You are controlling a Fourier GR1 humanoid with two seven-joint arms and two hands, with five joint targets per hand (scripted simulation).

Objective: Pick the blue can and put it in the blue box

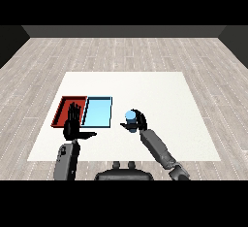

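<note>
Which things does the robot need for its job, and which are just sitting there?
Needed: blue can, held in the right hand; light blue tray.
Just there: red tray; left hand, open over it.

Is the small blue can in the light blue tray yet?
Not yet. The small blue can sits in the right hand, right of the light blue tray.

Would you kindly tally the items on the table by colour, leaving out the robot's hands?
Red: 1, the red tray
Light blue: 1, the light blue tray
Blue: 1, the blue can, held in the right hand
Total: 3
</note>
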